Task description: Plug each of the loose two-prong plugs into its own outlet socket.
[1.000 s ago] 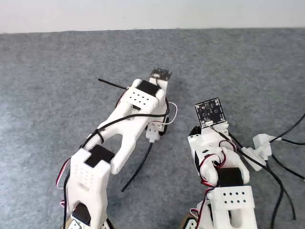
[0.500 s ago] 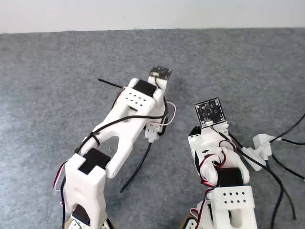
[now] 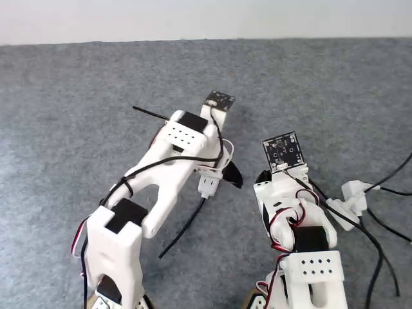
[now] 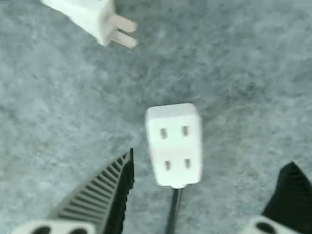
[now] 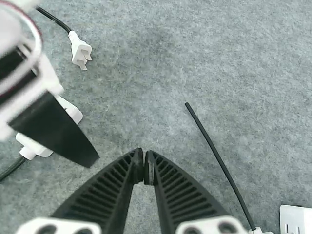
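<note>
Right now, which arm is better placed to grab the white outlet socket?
Left. The left hand is open and straddles the outlet socket, with a loose plug just beyond. The right hand is shut over carpet, away from that socket.

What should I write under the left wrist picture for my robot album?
Open black pincer hangs over a white plastic outlet block on grey carpet, a loose white two-prong plug nearby.
</note>
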Motion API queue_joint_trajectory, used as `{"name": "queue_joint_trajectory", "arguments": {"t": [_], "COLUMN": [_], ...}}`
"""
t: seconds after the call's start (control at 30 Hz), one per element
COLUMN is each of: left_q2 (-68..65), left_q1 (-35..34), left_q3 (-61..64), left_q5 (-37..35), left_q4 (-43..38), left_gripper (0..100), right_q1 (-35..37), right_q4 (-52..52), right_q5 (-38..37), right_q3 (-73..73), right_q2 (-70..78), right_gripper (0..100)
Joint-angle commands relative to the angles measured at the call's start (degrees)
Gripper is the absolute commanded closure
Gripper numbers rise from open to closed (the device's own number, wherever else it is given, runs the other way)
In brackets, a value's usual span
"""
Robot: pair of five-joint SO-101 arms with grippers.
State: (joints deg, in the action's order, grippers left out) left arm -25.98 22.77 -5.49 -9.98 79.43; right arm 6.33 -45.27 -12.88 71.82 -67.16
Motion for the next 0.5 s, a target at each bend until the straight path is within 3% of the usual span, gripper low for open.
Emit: {"name": "queue_joint_trajectory", "arguments": {"t": [0.0, 0.2, 0.37, 0.47], "left_q2": [0.7, 0.8, 1.9, 2.9], "left_q1": [-2.4, -2.5, -1.0, 1.1], "left_q3": [1.1, 9.8, 14.2, 15.2], "left_q5": [1.3, 6.8, 6.4, 2.1], "left_q4": [-0.4, -3.5, -6.7, -6.5], "left_gripper": [58, 58, 59, 68], "right_q1": [-0.2, -0.2, -0.2, -0.2], "right_q4": [0.7, 0.7, 0.7, 0.7], "right_q5": [-0.6, -0.6, -0.6, -0.6], "right_q3": [-0.7, -0.6, -0.6, -0.6], "right_q2": [-1.0, -1.0, -1.0, -1.0], "right_gripper": [99.0, 99.0, 99.0, 99.0]}}
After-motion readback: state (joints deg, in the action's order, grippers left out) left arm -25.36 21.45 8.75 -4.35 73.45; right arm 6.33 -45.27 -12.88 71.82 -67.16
